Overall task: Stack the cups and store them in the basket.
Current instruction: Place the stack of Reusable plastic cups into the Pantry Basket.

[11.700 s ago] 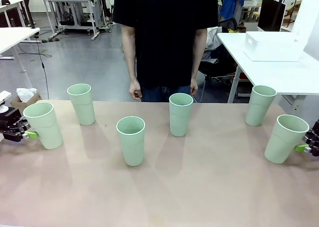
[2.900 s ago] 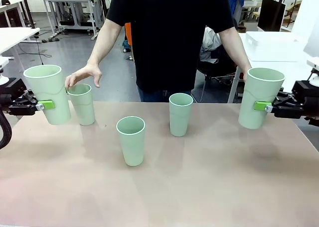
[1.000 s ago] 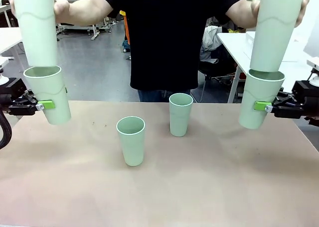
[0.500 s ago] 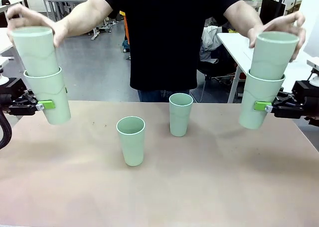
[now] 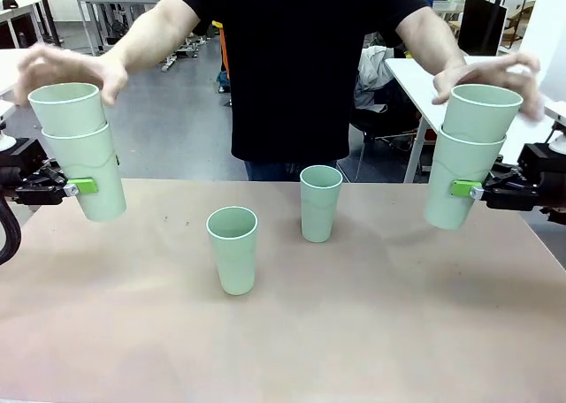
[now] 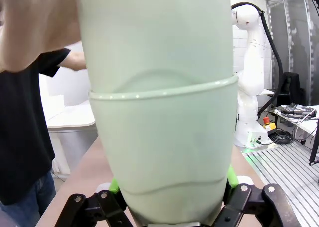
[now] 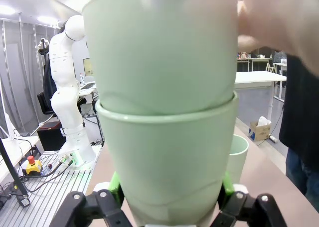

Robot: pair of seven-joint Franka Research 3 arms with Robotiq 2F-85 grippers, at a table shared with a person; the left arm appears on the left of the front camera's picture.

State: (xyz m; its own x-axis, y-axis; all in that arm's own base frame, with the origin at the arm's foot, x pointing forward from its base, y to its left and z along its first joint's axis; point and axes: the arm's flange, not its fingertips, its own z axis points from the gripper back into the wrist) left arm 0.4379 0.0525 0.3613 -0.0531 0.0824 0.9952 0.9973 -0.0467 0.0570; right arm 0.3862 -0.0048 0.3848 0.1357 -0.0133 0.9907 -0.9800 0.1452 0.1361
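Upper cups (image 5: 67,110) now seating fully in held cups (image 5: 92,178) — half second ago riding higher. Person's hands (image 5: 488,71) lifting off. Left gripper (image 5: 84,187), right gripper (image 5: 455,188) each clamping one of held cups aloft. Two loose cups (image 5: 233,248) standing mid-table, awaiting stacking

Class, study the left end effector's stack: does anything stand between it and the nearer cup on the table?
Nothing visible does. The stack, held in the left end effector, has an open path to that cup. The person's hand is above the stack, not in between.
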